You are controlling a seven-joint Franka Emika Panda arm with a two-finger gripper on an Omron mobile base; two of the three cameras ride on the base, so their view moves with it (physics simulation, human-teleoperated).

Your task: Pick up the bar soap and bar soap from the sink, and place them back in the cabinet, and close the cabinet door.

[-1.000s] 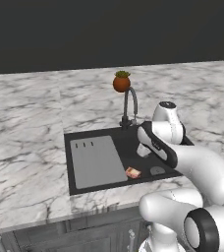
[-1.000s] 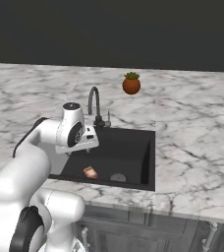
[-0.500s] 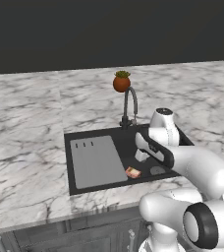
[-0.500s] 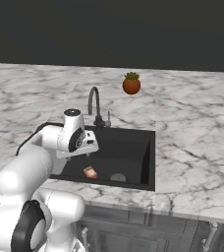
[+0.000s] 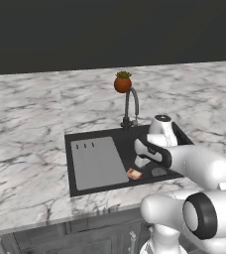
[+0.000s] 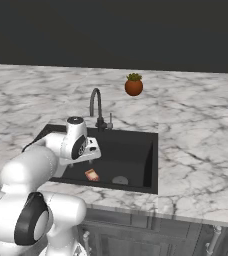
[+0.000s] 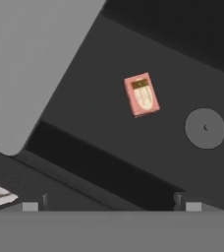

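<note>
One bar soap (image 7: 141, 94), reddish-orange with a cream patch, lies flat on the floor of the black sink (image 5: 149, 136) beside the ribbed drainboard (image 5: 97, 162). The same bar soap (image 5: 134, 173) (image 6: 91, 175) sits about midway between the basin's front and back walls. My gripper (image 7: 111, 205) hangs above the basin, open, its fingertips (image 7: 30, 205) wide apart with nothing between them. In the hand view the soap is ahead of it, slightly right of centre. In the left base view the gripper (image 5: 141, 160) is just above and behind the soap. A grey cabinet with doors is in view below the counter.
A dark curved faucet (image 5: 131, 106) rises at the sink's back edge. A round orange potted plant (image 5: 123, 82) stands behind it on the marble counter (image 5: 26, 149). The round drain (image 7: 205, 128) lies right of the soap.
The hand has sunk a little lower over the basin toward the soap. The soap has stayed where it was.
</note>
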